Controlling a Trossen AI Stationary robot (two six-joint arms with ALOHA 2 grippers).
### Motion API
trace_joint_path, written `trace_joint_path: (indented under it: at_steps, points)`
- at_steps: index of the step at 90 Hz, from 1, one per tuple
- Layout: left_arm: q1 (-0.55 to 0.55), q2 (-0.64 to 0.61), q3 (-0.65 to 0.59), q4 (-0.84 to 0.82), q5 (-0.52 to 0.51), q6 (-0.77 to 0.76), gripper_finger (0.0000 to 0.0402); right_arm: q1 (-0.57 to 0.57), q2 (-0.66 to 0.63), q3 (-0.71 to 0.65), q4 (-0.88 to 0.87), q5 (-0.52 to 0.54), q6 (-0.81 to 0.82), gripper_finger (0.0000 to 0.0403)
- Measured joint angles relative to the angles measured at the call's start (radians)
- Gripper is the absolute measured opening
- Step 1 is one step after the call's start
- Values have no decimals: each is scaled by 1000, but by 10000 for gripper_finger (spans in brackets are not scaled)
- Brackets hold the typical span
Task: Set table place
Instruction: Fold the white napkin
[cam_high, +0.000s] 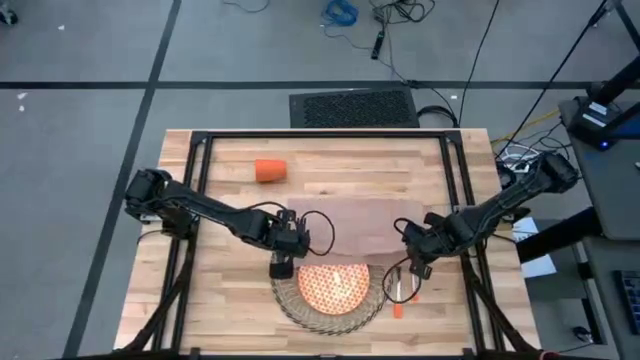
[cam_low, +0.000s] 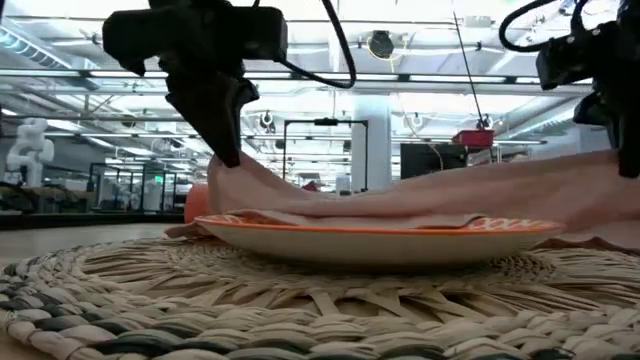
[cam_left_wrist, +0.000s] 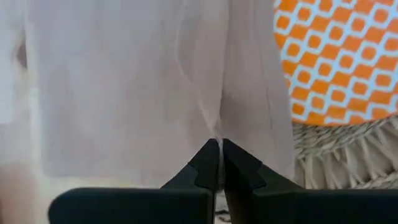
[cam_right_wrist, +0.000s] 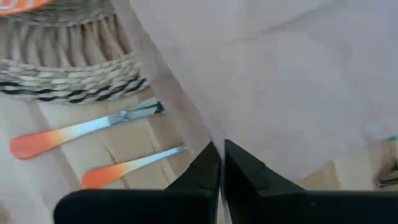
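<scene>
The beige napkin (cam_high: 350, 225) stretched crosswise, parallel to the table (cam_high: 220, 300)'s near edge, the left gripper (cam_high: 283, 262) and right gripper (cam_high: 413, 262) each pinching one near corner, its hem draped onto the plate (cam_high: 333, 287).

High view: looking straight down, taking in the whole table (cam_high: 230, 280) and surrounding floor.
Low view: sitting at tabletop height, close against the placemat (cam_low: 300, 300), facing level into the room.
Left wrist view: peering closely down at the napkin (cam_left_wrist: 124, 81) and plate (cam_left_wrist: 342, 56).
Right wrist view: looking closely at napkin, placemat edge and cutlery (cam_right_wrist: 87, 130).
Shared: all four are seeing the napkin.
</scene>
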Motion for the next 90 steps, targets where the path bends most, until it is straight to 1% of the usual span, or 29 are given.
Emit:
trace_joint_path:
  at_steps: [13, 25, 43, 59, 75, 81, 90]
  points:
    - [-19, 0, 0, -1, 3, -8, 0, 25, 0, 0, 40, 0, 1, 5]
    - [-32, 0, 0, -3, 22, -25, 7, 34, 0, 0, 42, 1, 10, 27]
    - [-54, 0, 0, -7, 21, -46, 50, 38, 0, 0, 37, 6, 33, 76]
    - [-71, 0, -3, -16, 10, -64, 90, 39, 0, 1, 36, 6, 48, 106]
    - [-88, 0, -19, -22, -9, -82, 116, 60, 0, 1, 38, 13, 58, 121]
    - [-92, 0, -22, -28, -34, -86, 122, 65, 0, 1, 39, 33, 58, 122]
    - [-93, 0, -22, -27, -53, -83, 126, 65, 0, 1, 38, 35, 72, 123]
